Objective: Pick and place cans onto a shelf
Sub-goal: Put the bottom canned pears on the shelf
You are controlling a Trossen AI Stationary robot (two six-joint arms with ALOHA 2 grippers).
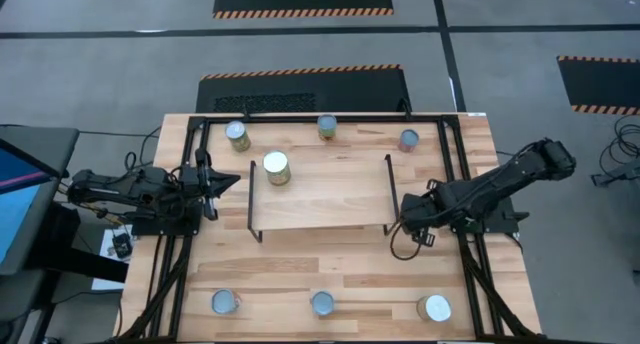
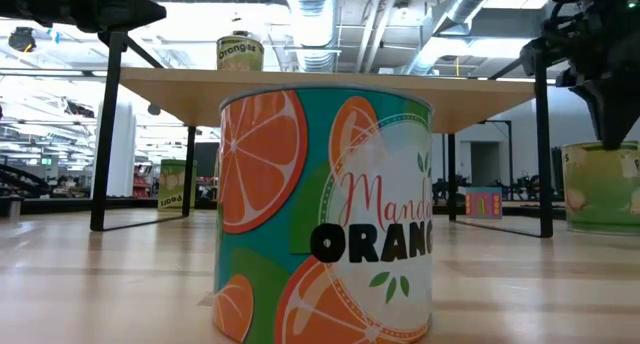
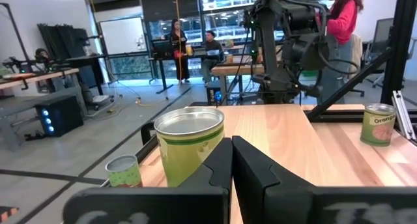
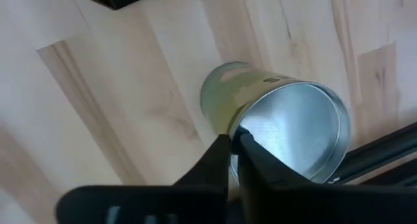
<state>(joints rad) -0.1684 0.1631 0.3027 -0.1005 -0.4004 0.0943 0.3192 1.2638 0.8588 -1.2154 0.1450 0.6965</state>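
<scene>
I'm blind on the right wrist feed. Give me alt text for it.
The right gripper is pinched shut on the rim of a pale green can with an open, shiny silver inside, seen from above. The can stands on the light wooden tabletop.

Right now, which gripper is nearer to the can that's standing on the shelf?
Left. The left gripper sits just off the shelf's left end, close beside that can. The right gripper is beyond the shelf's opposite end, much farther away.
</scene>
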